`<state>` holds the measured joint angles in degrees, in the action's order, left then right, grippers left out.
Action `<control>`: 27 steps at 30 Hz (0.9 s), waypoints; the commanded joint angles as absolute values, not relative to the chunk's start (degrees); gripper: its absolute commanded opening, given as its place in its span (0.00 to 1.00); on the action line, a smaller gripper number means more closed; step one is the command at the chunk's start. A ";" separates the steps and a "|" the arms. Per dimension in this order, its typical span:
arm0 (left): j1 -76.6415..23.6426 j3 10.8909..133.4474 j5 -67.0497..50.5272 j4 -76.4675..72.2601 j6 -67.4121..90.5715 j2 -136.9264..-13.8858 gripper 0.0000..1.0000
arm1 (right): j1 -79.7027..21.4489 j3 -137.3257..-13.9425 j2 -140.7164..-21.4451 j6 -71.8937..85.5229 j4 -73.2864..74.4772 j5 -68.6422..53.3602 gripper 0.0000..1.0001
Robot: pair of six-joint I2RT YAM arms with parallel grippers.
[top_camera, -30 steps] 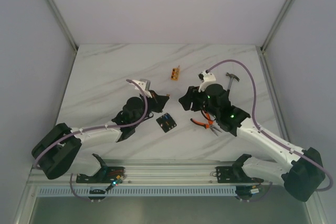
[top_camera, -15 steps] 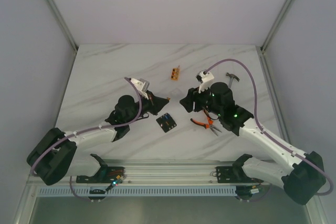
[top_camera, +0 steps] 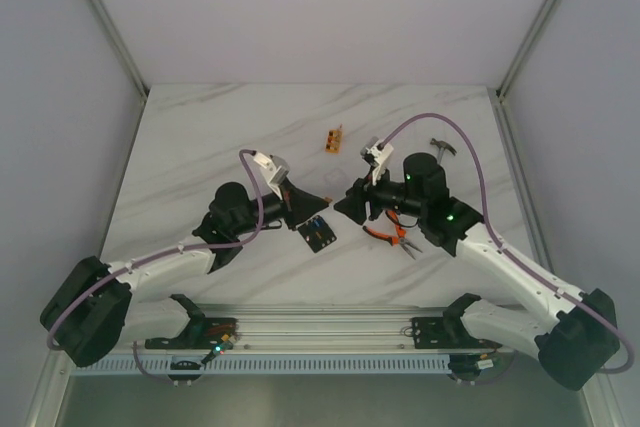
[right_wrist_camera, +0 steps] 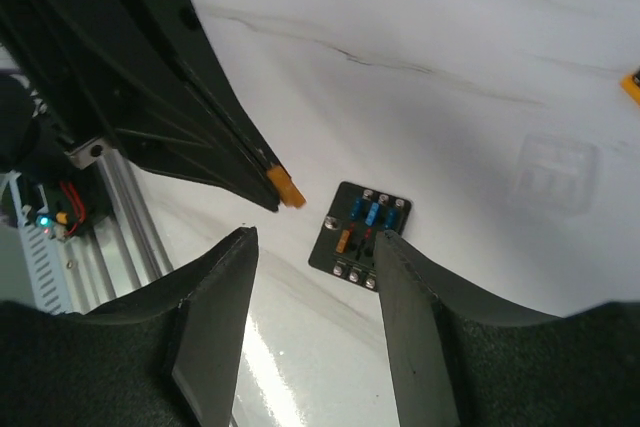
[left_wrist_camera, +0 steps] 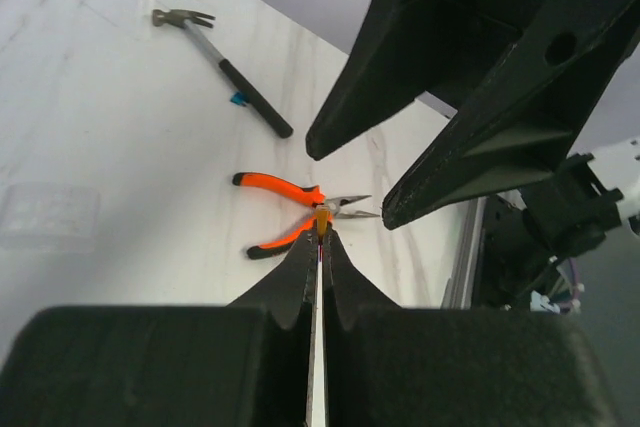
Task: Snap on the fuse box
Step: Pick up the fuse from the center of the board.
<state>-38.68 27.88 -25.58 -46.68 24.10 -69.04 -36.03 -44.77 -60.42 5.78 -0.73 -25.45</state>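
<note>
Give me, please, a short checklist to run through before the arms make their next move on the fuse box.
1. Left gripper shut on small orange piece: ok.
2. Right gripper open and empty: ok.
3. Fuse box lying flat, top face up, untouched: ok.
4. Orange piece seated in the fuse box: not ok, held in the air.
5. Clearance between the two grippers: cannot tell.
6. Pliers apart from the fuse box: ok.
</note>
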 commanded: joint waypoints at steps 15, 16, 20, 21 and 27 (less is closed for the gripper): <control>-38.59 28.12 -39.67 -49.04 20.94 -66.84 0.00 | -34.72 -49.21 -61.16 -0.87 -0.85 -44.10 0.44; -38.61 28.19 -39.78 -49.04 20.95 -66.80 0.00 | -34.65 -49.22 -61.17 -0.94 -0.74 -44.60 0.43; -38.67 28.19 -40.54 -49.17 20.98 -66.59 0.00 | -34.46 -49.31 -61.20 -1.29 -0.45 -45.90 0.38; -38.72 28.21 -40.71 -49.28 21.06 -66.50 0.00 | -34.49 -49.35 -61.37 -1.44 -0.32 -46.15 0.37; -39.06 28.38 -41.79 -50.13 21.32 -66.15 0.00 | -34.44 -49.77 -62.37 -1.93 0.30 -47.66 0.34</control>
<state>-38.70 27.88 -39.03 -46.78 22.50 -67.40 -34.70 -47.16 -61.71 -0.73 -0.25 -44.77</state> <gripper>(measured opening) 0.057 0.344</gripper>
